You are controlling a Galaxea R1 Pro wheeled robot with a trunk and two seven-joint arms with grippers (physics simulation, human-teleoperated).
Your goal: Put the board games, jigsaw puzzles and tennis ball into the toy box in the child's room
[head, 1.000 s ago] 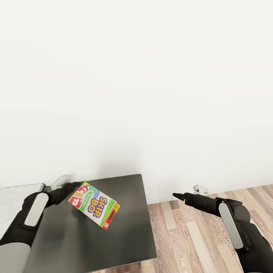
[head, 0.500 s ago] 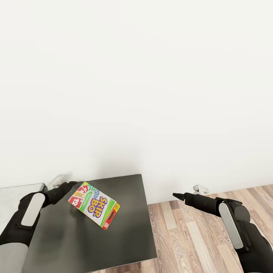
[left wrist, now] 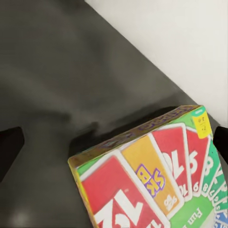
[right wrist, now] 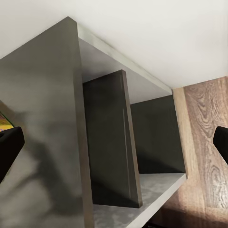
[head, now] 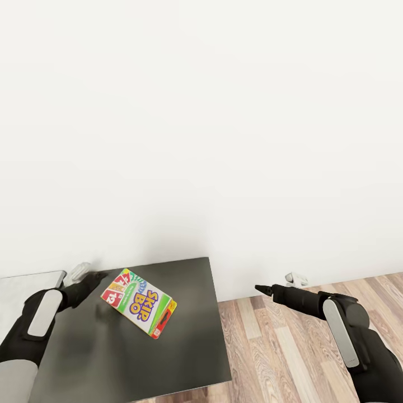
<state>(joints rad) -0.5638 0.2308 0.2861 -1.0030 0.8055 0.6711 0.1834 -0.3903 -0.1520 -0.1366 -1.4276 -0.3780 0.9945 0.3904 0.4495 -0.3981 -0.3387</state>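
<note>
At the far left, the left gripper (head: 96,276) hovers over the dark grey cabinet top (head: 184,347), its fingers spread wide and holding nothing, just left of the Skip-Bo box (head: 139,303). The box lies flat on that top, apart from the fingertips, its fan of red and orange cards (left wrist: 142,190) facing up. Right of the cabinet, over the wood-plank floor (head: 280,347), the right gripper (head: 261,289) points left, its fingers wide apart and empty.
</note>
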